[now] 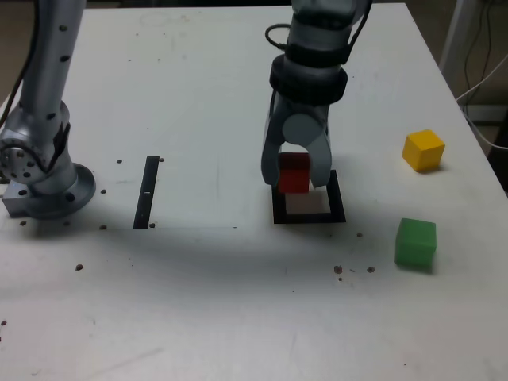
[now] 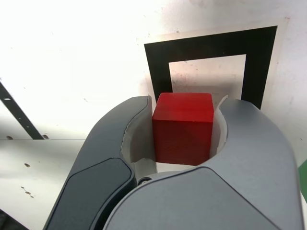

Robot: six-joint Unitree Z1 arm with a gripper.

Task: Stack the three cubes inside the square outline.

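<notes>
My gripper [image 1: 294,176] is shut on the red cube [image 1: 294,172], which it holds just above the square outline [image 1: 309,210], over its edge nearer the exterior view's left. The wrist view shows the red cube [image 2: 183,126] pinched between the two grey fingers [image 2: 128,139], with the black outline [image 2: 211,45] and its white centre beyond it. The yellow cube [image 1: 423,149] lies on the table toward the exterior view's right. The green cube [image 1: 416,242] sits in front of it, to the right of the outline.
A narrow black strip [image 1: 147,191] lies on the white table [image 1: 198,302] toward the exterior view's left. The arm's grey base [image 1: 44,171] stands at the far left. Cables hang off the table's right edge.
</notes>
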